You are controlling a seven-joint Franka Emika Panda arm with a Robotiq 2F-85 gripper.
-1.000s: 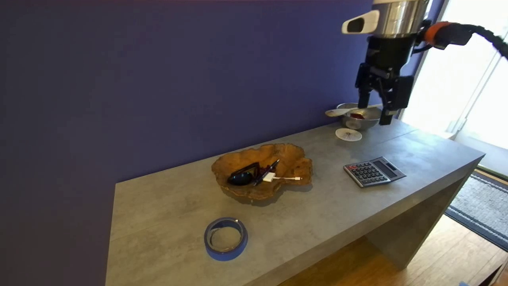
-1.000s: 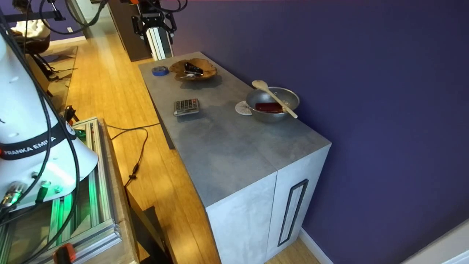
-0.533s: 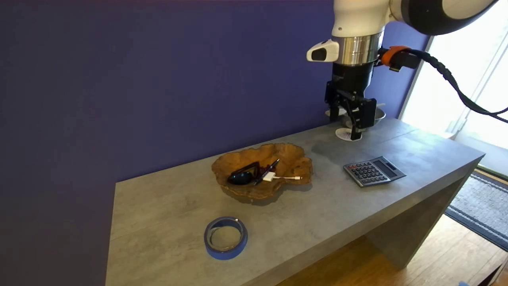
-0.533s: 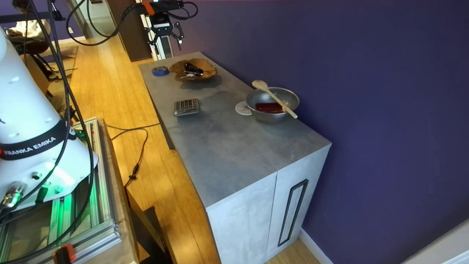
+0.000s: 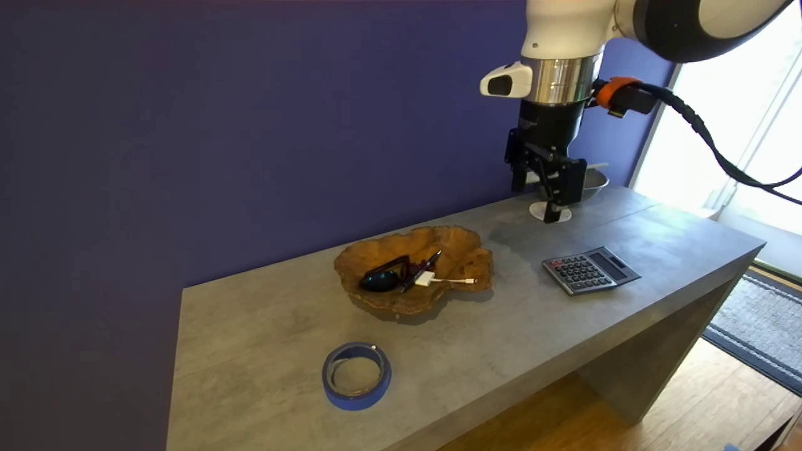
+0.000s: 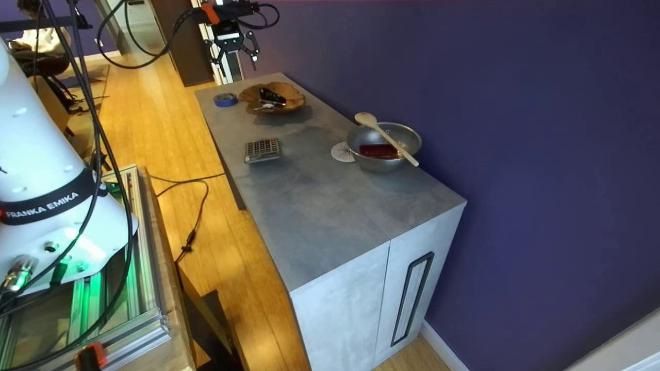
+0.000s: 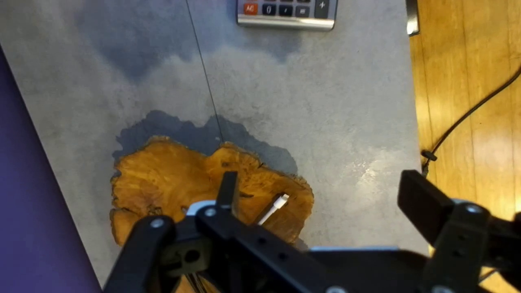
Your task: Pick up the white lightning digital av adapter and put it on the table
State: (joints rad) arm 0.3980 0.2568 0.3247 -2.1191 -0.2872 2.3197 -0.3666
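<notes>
The white lightning digital av adapter (image 5: 424,279) lies in the wooden bowl (image 5: 369,252), its short cable reaching toward the bowl's edge. In the wrist view its plug end (image 7: 280,202) shows inside the bowl (image 7: 158,179), and its white body is hidden behind the gripper's linkage. The bowl stands on the grey table (image 5: 269,338). My gripper (image 5: 536,198) is open and empty, high above the table. It also shows in an exterior view (image 6: 238,67). In the wrist view, one finger of the gripper (image 7: 321,183) overlaps the bowl and the other lies over the table's edge.
Dark sunglasses (image 5: 380,281) and a pen (image 5: 428,263) lie beside the adapter. A calculator (image 5: 579,275), a blue tape roll (image 5: 357,399), a white disc (image 6: 341,153) and a metal bowl (image 6: 379,164) with a wooden spoon (image 6: 366,120) stand on the table. A wall (image 5: 250,125) runs behind.
My arm has come down and across toward the wooden bowl, mostly in the first half second, with only a slight shift since. The gripper stays open. The adapter and other objects have not moved.
</notes>
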